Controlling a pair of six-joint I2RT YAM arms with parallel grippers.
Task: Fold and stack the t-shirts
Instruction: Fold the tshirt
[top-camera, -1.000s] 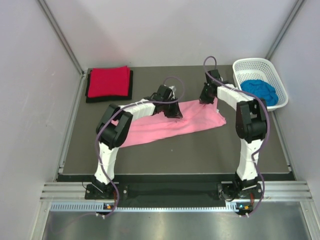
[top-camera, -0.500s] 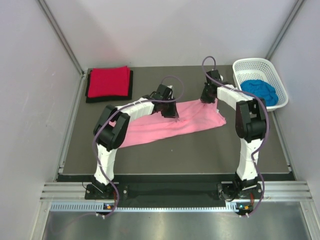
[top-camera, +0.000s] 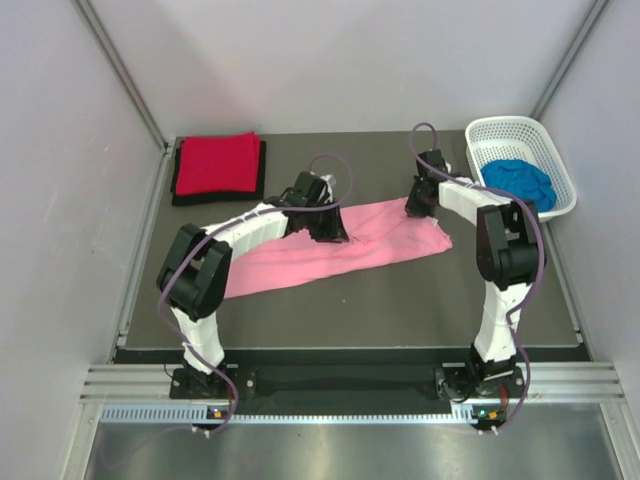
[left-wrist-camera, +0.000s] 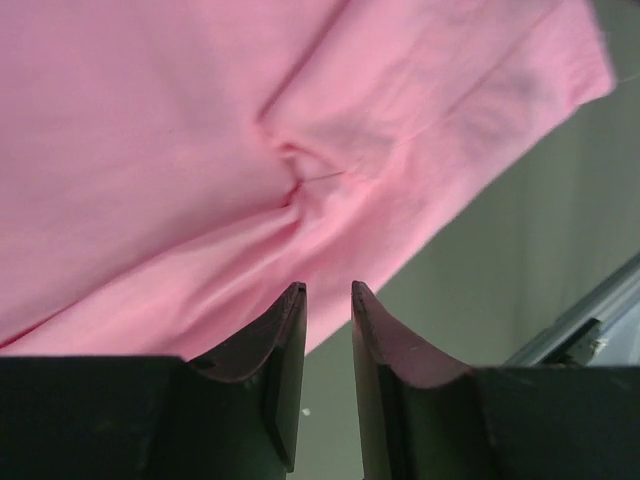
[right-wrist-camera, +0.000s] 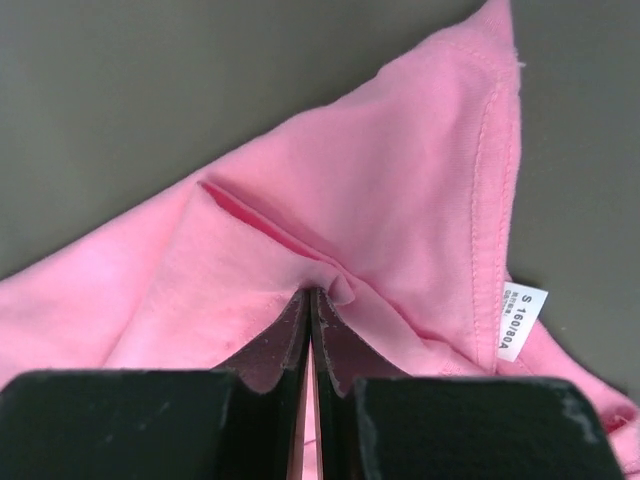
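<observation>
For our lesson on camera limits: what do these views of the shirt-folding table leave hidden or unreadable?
Top view: black shirt mostly under the red shirt; only edges show.
Top view: blue shirt partly hidden by the basket wall.
Right wrist view: label print below the size too small.
Left wrist view: pink shirt cut off by top and left edges.

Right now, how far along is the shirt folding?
Done: red shirt folded on the black shirt, far left. In hand: pink shirt, stretched out; right gripper pinches it, left gripper open above its middle. Remaining: blue shirt, crumpled in the basket.
</observation>
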